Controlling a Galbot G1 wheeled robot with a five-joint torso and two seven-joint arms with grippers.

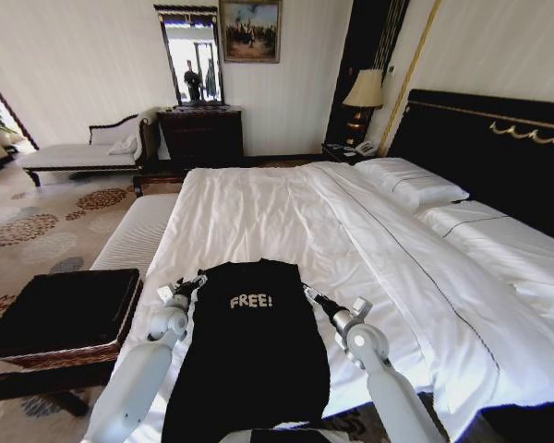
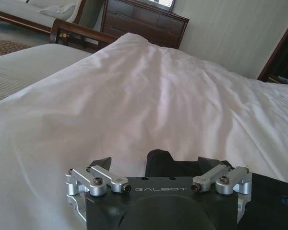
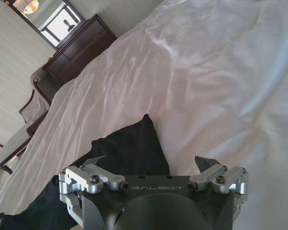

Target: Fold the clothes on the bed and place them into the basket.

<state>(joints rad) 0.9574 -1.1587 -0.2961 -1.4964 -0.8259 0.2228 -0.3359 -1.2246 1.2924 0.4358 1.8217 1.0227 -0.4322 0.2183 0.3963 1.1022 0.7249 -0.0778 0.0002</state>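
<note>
The black T-shirt (image 1: 249, 341) with white "FREE!" lettering lies flat on the near side of the bed (image 1: 286, 212), collar toward the far wall. My left gripper (image 1: 189, 284) sits at its left shoulder and my right gripper (image 1: 312, 297) at its right shoulder. In the left wrist view the left gripper (image 2: 156, 166) is open, with a bump of black shirt (image 2: 159, 157) between its fingers. The right gripper (image 3: 149, 166) is open too, over a pointed corner of the shirt (image 3: 129, 143). The basket (image 1: 65, 355), brown wicker with black fabric on top, stands on the bench left of the bed.
A striped bench (image 1: 134, 235) runs along the bed's left side, under the basket. Pillows (image 1: 411, 180) and the black headboard (image 1: 499, 148) are at the right. A chaise longue (image 1: 74, 152) and a dark dresser (image 1: 201, 134) stand by the far wall.
</note>
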